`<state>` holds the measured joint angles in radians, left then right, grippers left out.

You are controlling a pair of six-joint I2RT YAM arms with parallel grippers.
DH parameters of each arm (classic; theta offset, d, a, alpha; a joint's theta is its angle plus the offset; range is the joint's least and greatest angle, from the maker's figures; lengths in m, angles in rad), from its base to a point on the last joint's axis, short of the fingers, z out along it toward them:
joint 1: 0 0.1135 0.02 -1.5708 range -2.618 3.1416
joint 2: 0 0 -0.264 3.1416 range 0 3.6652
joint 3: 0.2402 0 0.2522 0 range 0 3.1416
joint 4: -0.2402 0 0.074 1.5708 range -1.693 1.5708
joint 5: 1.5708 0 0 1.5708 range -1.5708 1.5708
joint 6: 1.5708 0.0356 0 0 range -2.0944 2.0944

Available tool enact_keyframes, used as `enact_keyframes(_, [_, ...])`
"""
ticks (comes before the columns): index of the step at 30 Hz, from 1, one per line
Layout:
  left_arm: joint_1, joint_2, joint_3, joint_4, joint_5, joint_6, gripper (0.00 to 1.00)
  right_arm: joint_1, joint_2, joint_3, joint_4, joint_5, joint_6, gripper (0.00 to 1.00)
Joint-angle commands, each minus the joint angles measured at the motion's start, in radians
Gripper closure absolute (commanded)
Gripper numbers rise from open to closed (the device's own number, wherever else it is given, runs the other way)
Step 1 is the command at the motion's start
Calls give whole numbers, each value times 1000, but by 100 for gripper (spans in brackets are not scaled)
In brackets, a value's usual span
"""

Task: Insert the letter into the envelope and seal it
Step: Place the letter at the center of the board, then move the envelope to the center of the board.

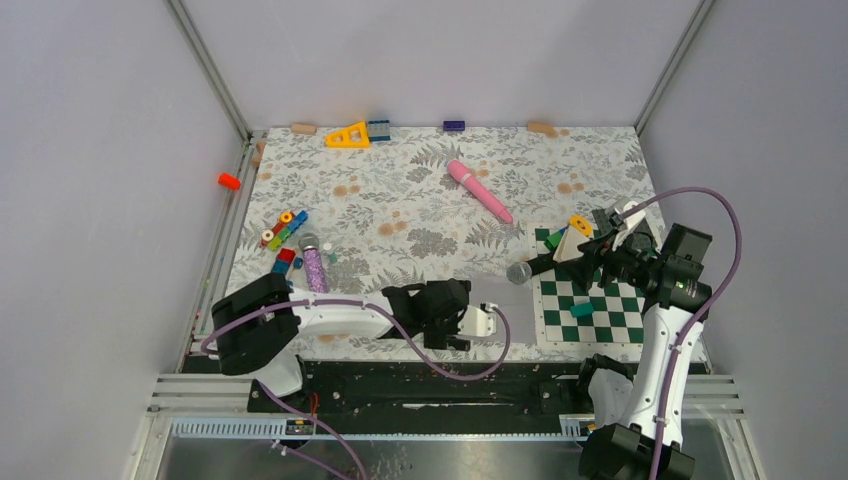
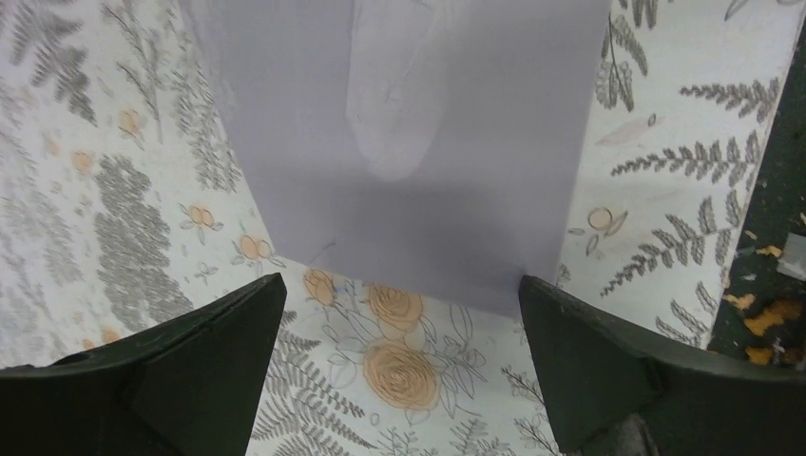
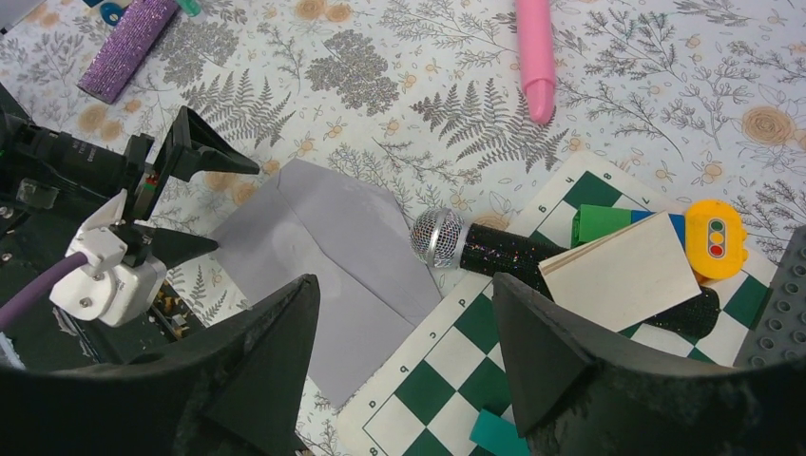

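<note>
Grey-lavender paper, the envelope (image 3: 323,249) lies flat on the floral tabletop (image 3: 399,85) near the arms' edge, between the left arm and the green-and-white checkerboard mat (image 3: 447,375). Its pointed flap looks folded out flat, aimed toward the mat's corner, and one side of the envelope meets the mat's border. Whether it overlaps the border is hard to tell.

The left claw (image 2: 399,285) is spread wide at the envelope's short end, one dark finger at each corner. It grips nothing, and I cannot tell whether the fingertips touch the paper. The right claw (image 3: 404,285) is also spread and empty, held above the mat, by the pale block.

Just beside the flap's point sits the silver head of a black glittery microphone (image 3: 532,256), whose body runs across the mat. A pale flat block (image 3: 623,271) rests on it, with a green block (image 3: 599,220) and a yellow traffic-light piece (image 3: 715,236) touching behind. Farther out on the tabletop lie a pink cylinder (image 3: 535,52) and a purple glittery cylinder (image 3: 125,47).
</note>
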<state>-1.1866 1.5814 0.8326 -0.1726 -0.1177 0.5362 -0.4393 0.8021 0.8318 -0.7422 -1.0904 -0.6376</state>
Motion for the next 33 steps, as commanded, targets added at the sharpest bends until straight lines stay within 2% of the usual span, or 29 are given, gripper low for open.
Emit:
enact_keyframes(1, [-23, 47, 31, 21, -67, 41, 1, 5, -9, 2, -43, 6, -68, 26])
enact_keyframes(7, [-24, 90, 34, -11, -136, 97, 1, 5, -17, 1, -86, 2, -126, 26])
enact_keyframes(13, [-10, 42, -12, -52, -149, 157, 1, 5, -19, 8, -158, 5, -207, 26])
enact_keyframes(25, [84, -66, -68, -112, -151, 224, 1, 6, -13, 8, -170, -23, -214, 25])
enact_keyframes(33, [178, -55, -75, -70, -196, 310, 2, 39, 7, -17, -166, -3, -223, 25])
